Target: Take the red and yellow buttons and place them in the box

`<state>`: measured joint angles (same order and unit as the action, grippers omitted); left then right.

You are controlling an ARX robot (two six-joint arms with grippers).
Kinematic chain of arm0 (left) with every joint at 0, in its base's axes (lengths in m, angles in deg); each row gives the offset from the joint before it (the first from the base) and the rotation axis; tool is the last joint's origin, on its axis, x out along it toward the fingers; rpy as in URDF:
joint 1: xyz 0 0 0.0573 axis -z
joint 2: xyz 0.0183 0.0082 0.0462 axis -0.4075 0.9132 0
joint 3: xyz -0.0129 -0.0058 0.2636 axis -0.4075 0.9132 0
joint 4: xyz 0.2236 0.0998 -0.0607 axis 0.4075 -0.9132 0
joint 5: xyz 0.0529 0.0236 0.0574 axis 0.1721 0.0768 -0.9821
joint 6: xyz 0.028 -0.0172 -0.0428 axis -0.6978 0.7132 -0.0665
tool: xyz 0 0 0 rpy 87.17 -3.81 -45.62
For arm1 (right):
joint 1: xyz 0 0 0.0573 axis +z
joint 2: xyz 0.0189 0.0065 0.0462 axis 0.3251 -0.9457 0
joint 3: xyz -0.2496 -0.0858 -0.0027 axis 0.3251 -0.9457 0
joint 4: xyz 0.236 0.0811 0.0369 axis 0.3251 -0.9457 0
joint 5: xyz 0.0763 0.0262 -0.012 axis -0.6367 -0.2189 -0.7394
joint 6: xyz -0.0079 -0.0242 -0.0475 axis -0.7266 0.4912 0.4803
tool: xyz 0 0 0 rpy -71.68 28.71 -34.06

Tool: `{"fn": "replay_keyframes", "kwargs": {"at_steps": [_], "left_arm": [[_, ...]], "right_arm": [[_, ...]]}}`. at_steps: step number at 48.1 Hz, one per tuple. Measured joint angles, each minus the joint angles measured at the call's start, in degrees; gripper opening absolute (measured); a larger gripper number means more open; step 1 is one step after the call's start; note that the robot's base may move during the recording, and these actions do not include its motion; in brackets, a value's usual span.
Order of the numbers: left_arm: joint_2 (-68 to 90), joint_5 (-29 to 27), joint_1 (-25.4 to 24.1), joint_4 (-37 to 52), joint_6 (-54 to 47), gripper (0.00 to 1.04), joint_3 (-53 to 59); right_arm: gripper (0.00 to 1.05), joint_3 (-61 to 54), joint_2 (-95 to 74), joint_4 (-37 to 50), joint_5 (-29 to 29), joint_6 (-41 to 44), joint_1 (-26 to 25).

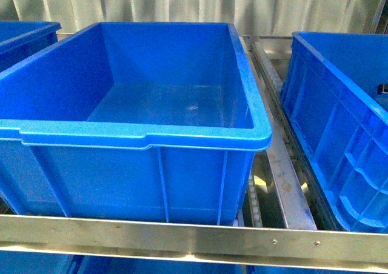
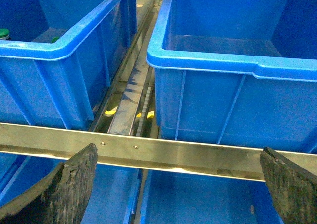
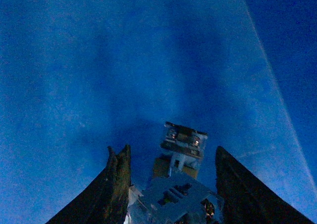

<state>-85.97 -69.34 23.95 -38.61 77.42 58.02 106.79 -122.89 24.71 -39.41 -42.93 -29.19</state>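
The right gripper (image 3: pixel 171 184), inside a blue bin, is clamped on a grey-bodied switch (image 3: pixel 179 177); its cap colour cannot be told, and no red or yellow cap shows in any view. The left gripper (image 2: pixel 178 184) hangs spread wide before the steel rail (image 2: pixel 163 152). Judged step: carrying; next, release over the empty middle box (image 1: pixel 151 134).
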Motion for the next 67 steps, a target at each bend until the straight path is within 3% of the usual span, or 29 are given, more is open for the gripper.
{"fn": "replay_keyframes", "kwargs": {"at_steps": [17, 46, 53, 56, 60, 62, 67], "left_arm": [[0.0, 0.0, 0.0, 0.0, 0.0, 0.97, 0.0], [0.0, 0.0, 0.0, 0.0, 0.02, 0.97, 0.0], [0.0, 0.02, 0.0, 0.0, 0.02, 0.97, 0.0], [0.0, 0.0, 0.0, 0.0, 0.0, 0.97, 0.0], [0.0, 0.0, 0.0, 0.0, 0.02, 0.97, 0.0], [0.0, 0.0, 0.0, 0.0, 0.0, 0.97, 0.0], [0.0, 0.0, 0.0, 0.0, 0.0, 0.97, 0.0]], "right_arm": [[1.03, -8.26, 2.93, 7.1, 0.68, -0.96, -0.07], [1.02, -37.64, 41.72, 14.99, -9.27, -7.58, 2.01], [0.81, -50.88, 53.05, 30.91, -11.52, -0.96, 3.17], [0.72, -56.17, 58.38, 31.91, -11.32, 0.68, 3.76], [0.53, -66.99, 69.44, 31.41, -9.49, 2.32, 5.31], [0.43, -72.26, 74.36, 31.32, -5.92, 2.56, 7.76], [0.2, -79.45, 79.65, 33.31, -5.66, 3.23, 9.97]]}}
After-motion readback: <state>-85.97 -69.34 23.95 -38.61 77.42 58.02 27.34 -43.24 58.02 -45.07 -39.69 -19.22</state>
